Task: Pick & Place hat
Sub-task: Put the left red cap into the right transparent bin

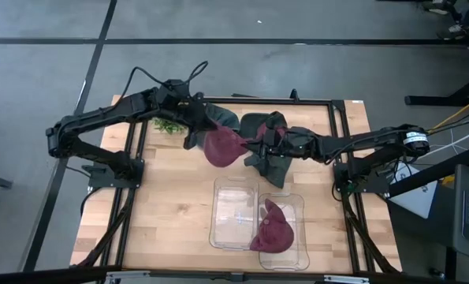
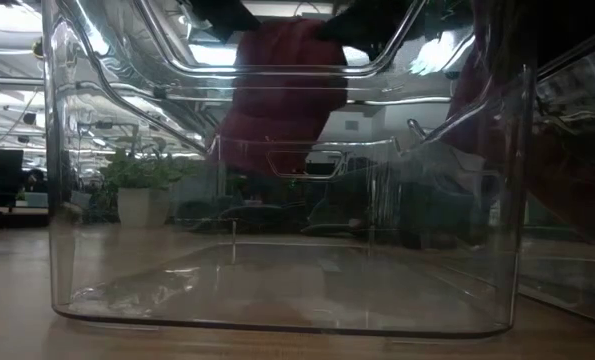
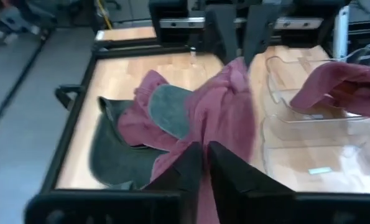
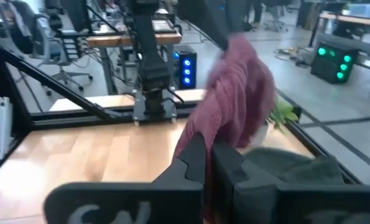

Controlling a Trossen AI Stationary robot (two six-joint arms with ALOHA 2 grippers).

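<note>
The clear bin (image 2: 277,250) beside the pile sits empty; both grippers, left gripper (image 3: 203,163) and right gripper (image 4: 208,163), pinch the maroon hat (image 1: 222,147), so you risk stretching or dropping it.

**Crowded at the back, open in front**

My arms meet over a heap of dark green hats (image 1: 269,150), blocking low passes there. Ahead, the left clear bin (image 1: 234,214) gapes open; the right bin (image 1: 289,229) holds a maroon hat (image 1: 273,233). Bare table (image 1: 171,205) lies to the left.
</note>
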